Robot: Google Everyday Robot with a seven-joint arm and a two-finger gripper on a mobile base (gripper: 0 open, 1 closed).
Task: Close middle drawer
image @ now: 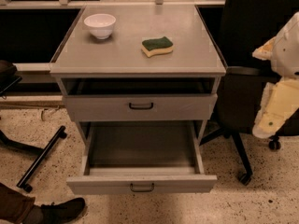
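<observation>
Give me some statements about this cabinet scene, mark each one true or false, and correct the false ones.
1. The middle drawer is pulled far out. True.
2. The sponge lies inside the middle drawer. False: it lies on the cabinet top, and nothing shows inside the drawer.
3. The gripper is on the middle drawer's handle. False: it hangs at the right edge of the view, in front of the black chair, apart from the cabinet.
4. A white bowl stands on the cabinet top, to the left of the sponge. True.
</observation>
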